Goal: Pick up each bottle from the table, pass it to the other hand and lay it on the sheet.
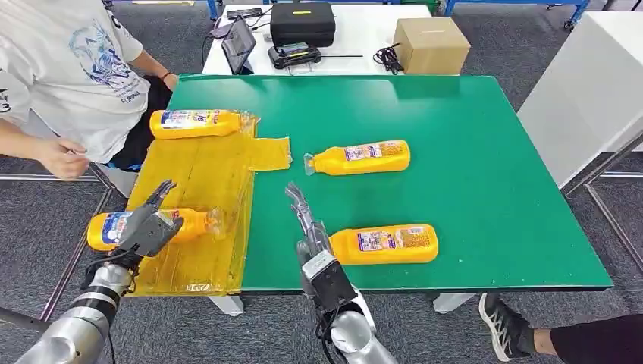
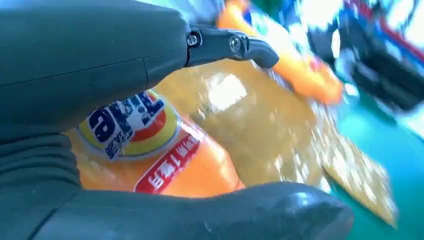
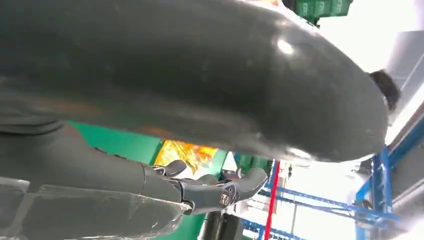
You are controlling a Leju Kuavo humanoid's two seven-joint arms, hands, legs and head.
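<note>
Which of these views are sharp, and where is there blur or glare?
Head view: sharp, evenly lit. Left wrist view: bottle label readable under the left robot hand, background smeared, glare on the sheet. Right wrist view: right robot hand soft, windows blown out.

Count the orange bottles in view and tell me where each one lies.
4. One bottle lies at the far end of the yellow sheet; one on the sheet's near part under the left hand; two on bare green table: one mid-table, one beside the right hand.

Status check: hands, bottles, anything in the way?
Left hand open over a bottle on the sheet. Right hand open, empty. Two bottles on the green. Person near sheet's far end.
</note>
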